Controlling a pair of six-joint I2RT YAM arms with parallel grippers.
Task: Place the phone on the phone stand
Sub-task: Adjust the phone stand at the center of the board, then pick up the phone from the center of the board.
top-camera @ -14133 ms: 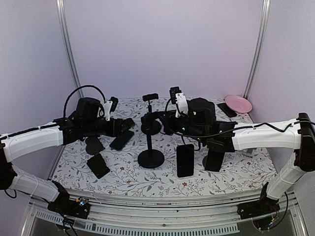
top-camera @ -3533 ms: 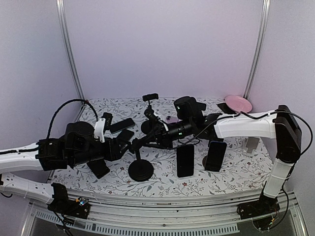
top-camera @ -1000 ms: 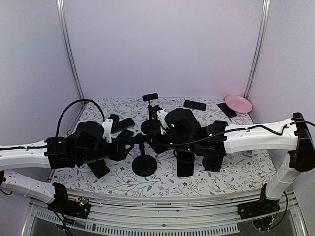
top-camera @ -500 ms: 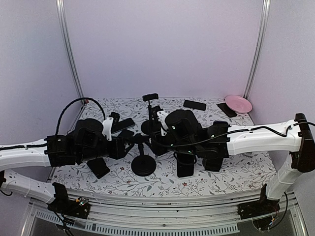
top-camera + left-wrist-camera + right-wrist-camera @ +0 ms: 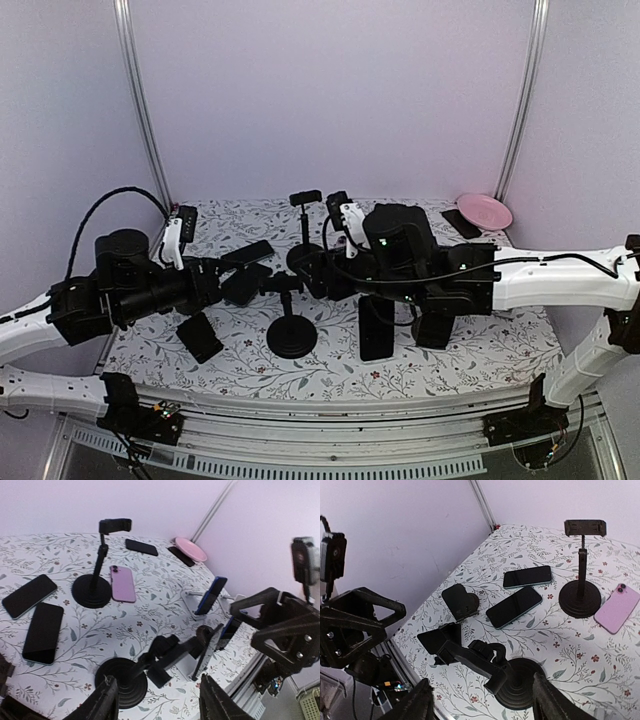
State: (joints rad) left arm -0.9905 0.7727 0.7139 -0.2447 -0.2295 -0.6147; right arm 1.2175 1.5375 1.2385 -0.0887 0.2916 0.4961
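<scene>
Floral tabletop (image 5: 240, 372); left hand (image 5: 159, 690), right hand (image 5: 481, 690) apart; phone stand (image 5: 122, 677) between them empty.

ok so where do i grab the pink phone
Probably pinch the pink phone across its long edges, straight down from above: it lies flat, camera side up, so only thin edges are exposed. Mind the upright stand close beside one edge.

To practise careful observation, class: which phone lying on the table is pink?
The pink phone beside the base of the upright stand, camera lenses up; the others lying flat look black.
</scene>
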